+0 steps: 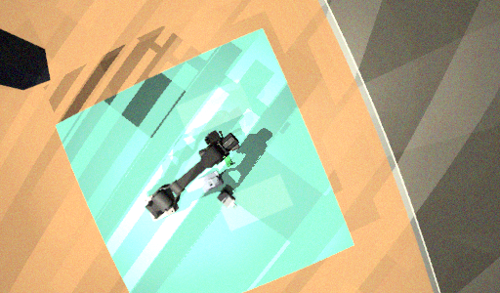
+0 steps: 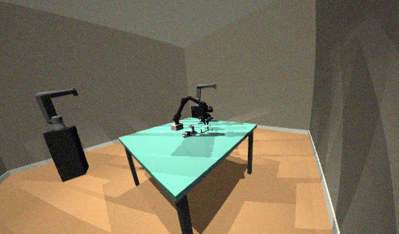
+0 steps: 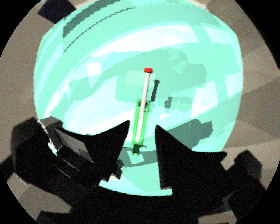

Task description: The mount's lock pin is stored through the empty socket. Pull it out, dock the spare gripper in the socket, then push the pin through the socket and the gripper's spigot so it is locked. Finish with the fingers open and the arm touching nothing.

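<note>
The pin [image 3: 145, 92], with a white shaft and red head, lies lengthwise over a narrow green holder [image 3: 147, 115] [image 1: 229, 161] [image 2: 204, 130]; its head end sticks out beyond the holder. My gripper [image 3: 143, 124] [image 2: 206, 123] is part open, with nothing clamped. Its fingertips stand either side of the pin's lower part in the wrist view; their height above it is unclear. A pale grey fixture [image 1: 213, 181] and a dark and white piece [image 1: 227, 197] stand near the arm. Which is the mount and which the spare gripper is too small to tell, and the socket's inside is not visible.
The green table top [image 1: 312, 220] [image 2: 167, 168] carries strong shadows and bright patches. The arm's base [image 1: 161, 202] [image 2: 177, 126] stands on it. A black pedestal [image 1: 17, 61] [image 2: 66, 152] stands on the floor beyond the table.
</note>
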You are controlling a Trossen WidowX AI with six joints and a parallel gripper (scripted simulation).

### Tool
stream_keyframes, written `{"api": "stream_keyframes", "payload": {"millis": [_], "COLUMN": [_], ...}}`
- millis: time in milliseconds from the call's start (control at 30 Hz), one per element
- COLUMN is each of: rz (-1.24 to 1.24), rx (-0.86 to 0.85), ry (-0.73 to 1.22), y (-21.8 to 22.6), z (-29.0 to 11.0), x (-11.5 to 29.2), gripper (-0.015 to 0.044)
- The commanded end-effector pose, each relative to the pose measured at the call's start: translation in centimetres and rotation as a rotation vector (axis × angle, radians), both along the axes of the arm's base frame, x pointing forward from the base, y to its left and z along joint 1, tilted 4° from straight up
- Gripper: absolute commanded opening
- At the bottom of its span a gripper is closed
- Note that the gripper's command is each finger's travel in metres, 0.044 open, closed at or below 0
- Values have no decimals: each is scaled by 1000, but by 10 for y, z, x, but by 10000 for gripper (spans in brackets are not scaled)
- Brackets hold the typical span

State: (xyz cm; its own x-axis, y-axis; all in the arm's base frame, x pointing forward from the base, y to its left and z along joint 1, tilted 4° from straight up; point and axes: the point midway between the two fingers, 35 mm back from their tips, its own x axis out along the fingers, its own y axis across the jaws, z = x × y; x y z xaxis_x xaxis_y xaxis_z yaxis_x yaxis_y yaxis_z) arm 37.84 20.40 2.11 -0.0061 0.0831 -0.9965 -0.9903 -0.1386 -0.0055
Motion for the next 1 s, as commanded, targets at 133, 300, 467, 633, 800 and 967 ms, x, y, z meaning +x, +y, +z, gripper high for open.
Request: {"api": "stream_keyframes", "payload": {"millis": [133, 300, 467, 633, 800, 967], "rz": [3, 3, 3, 3, 3, 3], "rx": [-7, -7, -8, -8, -8, -8], "ry": [8, 8, 8, 8, 8, 9], "y": [-2, -2, -3, -3, -4, -5], "z": [-17, -25, -33, -41, -49, -56], "x": [-1, -1, -1, -1, -2, -2], "gripper": [180, 180, 180, 180, 180, 180]}}
